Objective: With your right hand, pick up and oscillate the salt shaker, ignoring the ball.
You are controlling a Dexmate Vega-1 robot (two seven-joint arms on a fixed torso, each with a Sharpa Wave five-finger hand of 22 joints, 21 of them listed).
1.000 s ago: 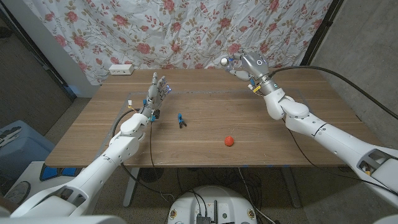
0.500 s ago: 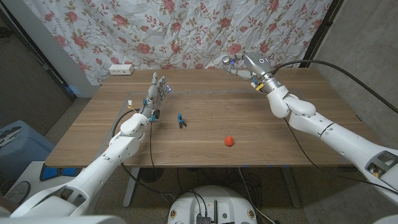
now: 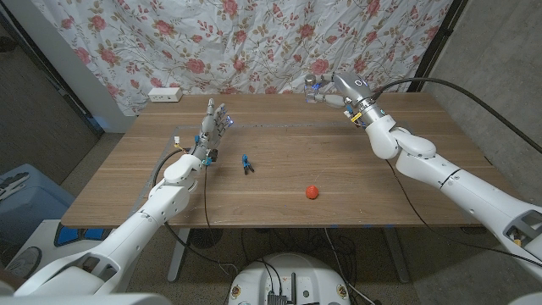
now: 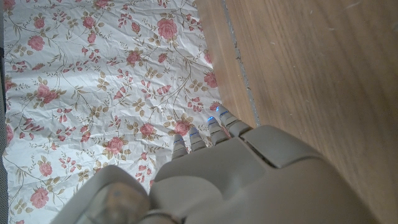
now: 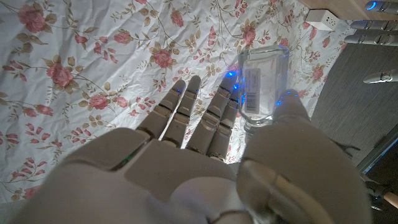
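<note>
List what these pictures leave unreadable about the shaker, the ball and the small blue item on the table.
- salt shaker: its cap is hidden behind the right hand in the right wrist view; its label is blurred; in the head view it is too small to detail.
- ball: too small to show its surface.
- small blue item: too small to identify.

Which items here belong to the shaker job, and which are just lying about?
Job:
- clear glass salt shaker, gripped in the right hand

Lying about:
- small red ball
- small blue clip-like object
- white power strip
- idle left hand
</note>
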